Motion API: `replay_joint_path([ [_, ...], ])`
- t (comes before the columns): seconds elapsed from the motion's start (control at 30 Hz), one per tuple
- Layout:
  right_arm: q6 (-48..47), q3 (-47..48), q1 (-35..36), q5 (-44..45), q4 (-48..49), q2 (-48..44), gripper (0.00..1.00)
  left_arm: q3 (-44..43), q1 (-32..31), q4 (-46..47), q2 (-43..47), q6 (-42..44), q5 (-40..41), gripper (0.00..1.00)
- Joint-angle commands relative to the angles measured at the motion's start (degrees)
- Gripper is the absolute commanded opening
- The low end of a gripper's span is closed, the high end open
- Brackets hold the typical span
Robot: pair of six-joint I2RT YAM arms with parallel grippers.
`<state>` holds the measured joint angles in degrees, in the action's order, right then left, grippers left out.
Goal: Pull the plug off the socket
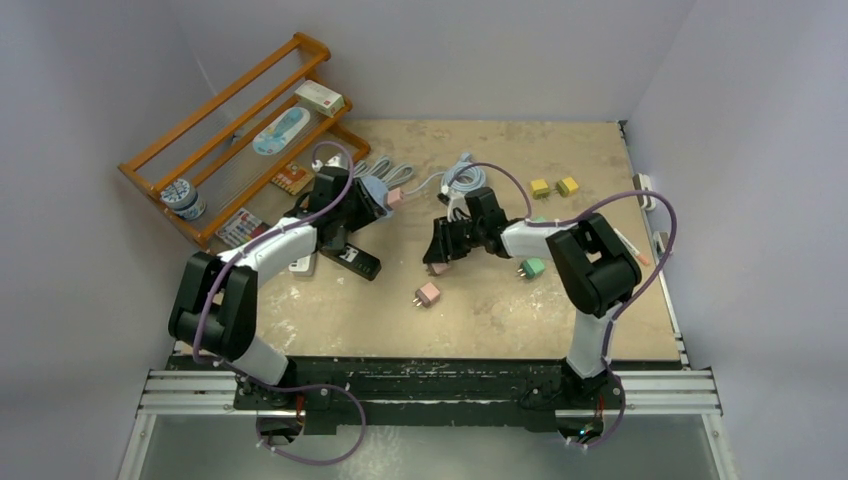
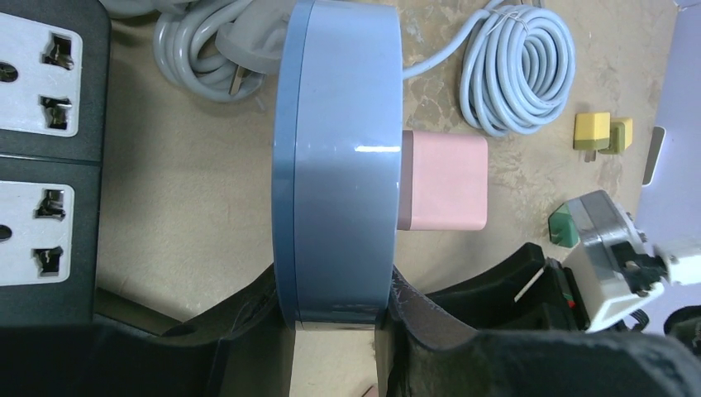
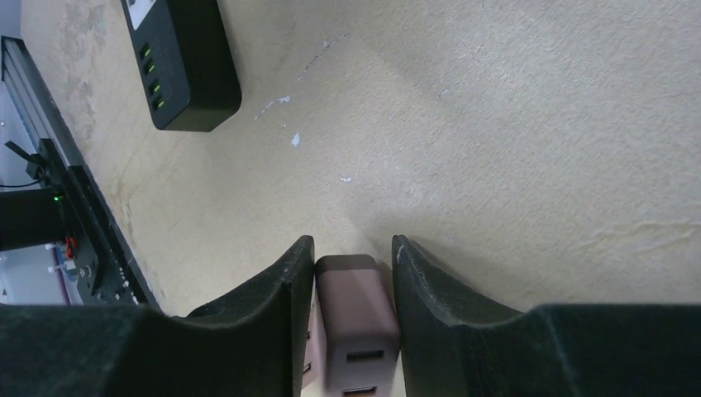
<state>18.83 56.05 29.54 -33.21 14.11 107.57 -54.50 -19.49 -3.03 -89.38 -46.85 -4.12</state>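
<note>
Left jaws: clamped across the round blue socket (image 2: 335, 157), left gripper (image 2: 335, 313) bracing it. Right jaws: closed on a mauve plug (image 3: 355, 314), right gripper (image 3: 353, 266) well to the right of the socket. Seated in the socket's right face: pink plug (image 2: 442, 182), not yet out.

Step, as judged: held plug already clear of the socket, due for setting down. Next: release, pinch the pink plug, pull straight away from the socket.

Far left of the socket: wooden rack (image 1: 215, 100) holding white box (image 1: 320, 97), blue case (image 1: 280, 130), small jar (image 1: 183, 197).
</note>
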Motion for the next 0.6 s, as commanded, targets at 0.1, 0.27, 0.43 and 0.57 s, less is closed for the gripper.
replay_joint_path([
  [0.1, -1.73, 5.57, 3.06, 0.76, -1.61, 2.61, 0.12, -0.66, 0.51, 2.50, 3.92, 1.85, 3.50, 0.00],
  [0.27, -4.06, 7.49, 5.66, 4.54, -5.48, 2.29, 0.47, -0.56, 0.50, 2.54, 3.34, 1.62, 3.33, 0.00],
  [0.43, -5.98, 9.45, 5.55, 7.14, -8.96, -0.71, 0.66, -0.66, 0.55, 1.93, 4.39, 2.19, 4.38, 0.00],
  [0.57, -7.19, 13.27, 5.58, 9.00, -11.01, -2.29, 0.72, -0.88, 0.56, 0.50, 5.50, 3.48, 5.98, 0.00],
])
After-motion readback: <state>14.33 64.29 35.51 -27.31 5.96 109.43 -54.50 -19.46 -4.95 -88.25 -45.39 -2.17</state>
